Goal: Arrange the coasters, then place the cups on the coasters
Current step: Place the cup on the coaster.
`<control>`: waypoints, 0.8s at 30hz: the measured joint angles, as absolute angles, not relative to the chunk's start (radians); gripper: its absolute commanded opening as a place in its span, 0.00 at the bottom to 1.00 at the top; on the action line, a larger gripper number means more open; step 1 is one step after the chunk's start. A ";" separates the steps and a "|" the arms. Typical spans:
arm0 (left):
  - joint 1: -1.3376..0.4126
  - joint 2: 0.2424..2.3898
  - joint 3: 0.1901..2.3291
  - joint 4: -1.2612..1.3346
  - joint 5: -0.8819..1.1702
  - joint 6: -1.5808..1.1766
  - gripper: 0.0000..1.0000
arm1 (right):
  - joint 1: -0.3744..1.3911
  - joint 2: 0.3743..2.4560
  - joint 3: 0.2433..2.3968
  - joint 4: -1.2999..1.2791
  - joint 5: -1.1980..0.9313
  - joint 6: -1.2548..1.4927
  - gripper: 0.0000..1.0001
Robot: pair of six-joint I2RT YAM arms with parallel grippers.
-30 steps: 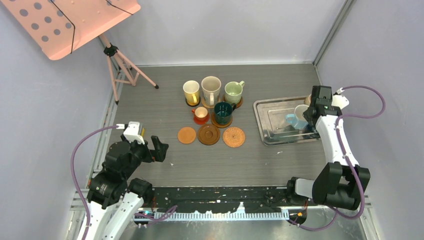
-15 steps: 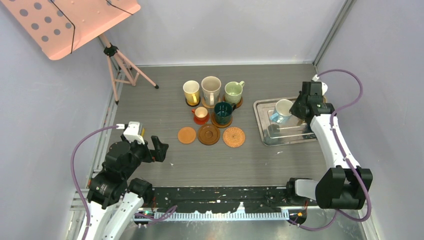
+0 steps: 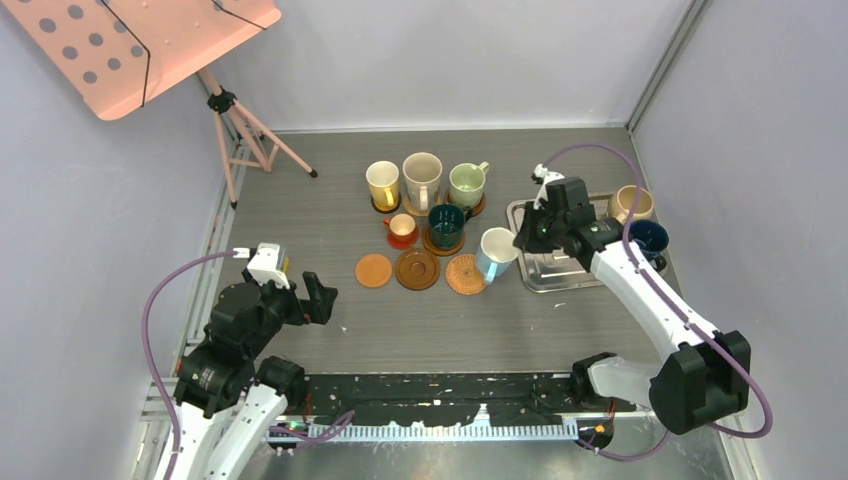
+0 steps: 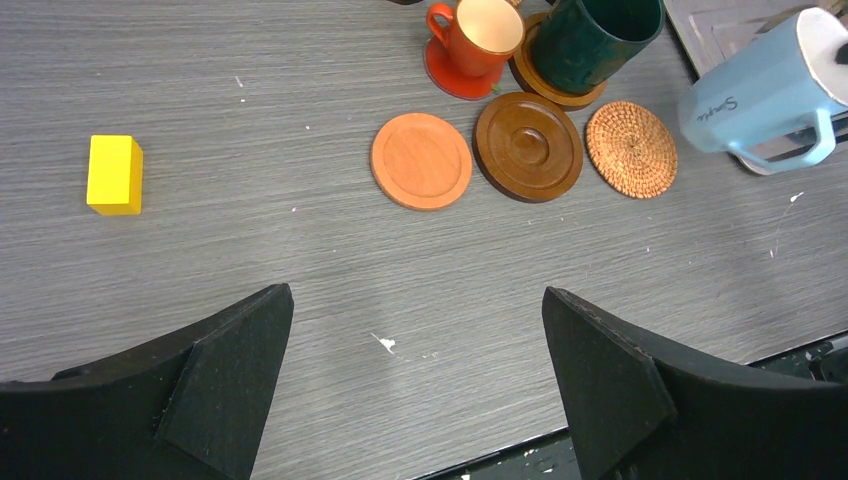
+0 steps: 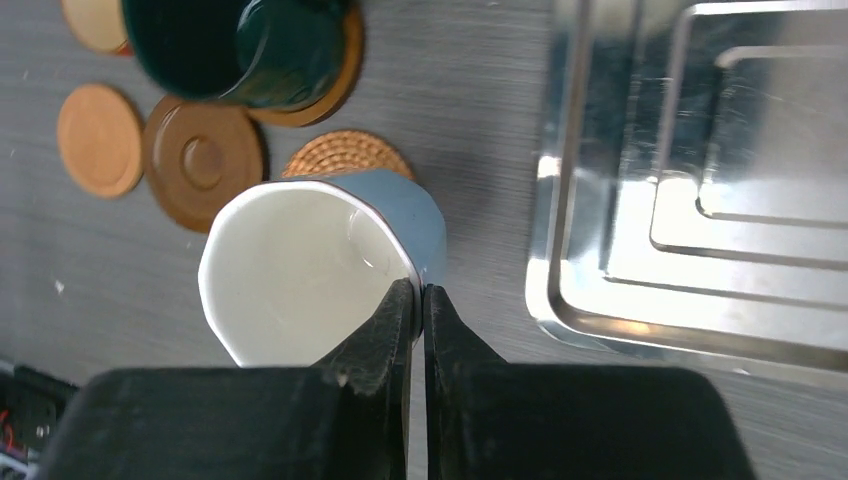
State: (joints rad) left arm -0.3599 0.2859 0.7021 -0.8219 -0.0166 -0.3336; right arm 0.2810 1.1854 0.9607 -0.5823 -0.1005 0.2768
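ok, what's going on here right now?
The right gripper pinches the rim of a light blue mug and holds it tilted between the tray and the wicker coaster. That coaster, a dark brown one and an orange one are free. Five mugs stand on coasters at the back. A beige mug and a navy mug wait on the tray. The left gripper is open, holding nothing.

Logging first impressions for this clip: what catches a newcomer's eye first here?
The right claw pinches the rim of a tilted light-blue mug between the wicker coaster and the metal tray. A cluster of five mugs stands behind it. The left claw hangs open at the near left.
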 measured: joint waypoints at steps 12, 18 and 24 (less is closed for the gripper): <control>-0.360 0.286 0.702 -0.822 -0.017 -0.334 0.99 | 0.479 1.310 0.991 -0.545 -0.147 0.233 0.05; -0.360 0.286 0.702 -0.822 -0.017 -0.334 0.99 | 0.519 1.343 1.024 -0.531 -0.124 0.222 0.06; -0.360 0.286 0.702 -0.822 -0.017 -0.334 0.99 | 0.538 1.357 1.050 -0.531 -0.079 0.206 0.06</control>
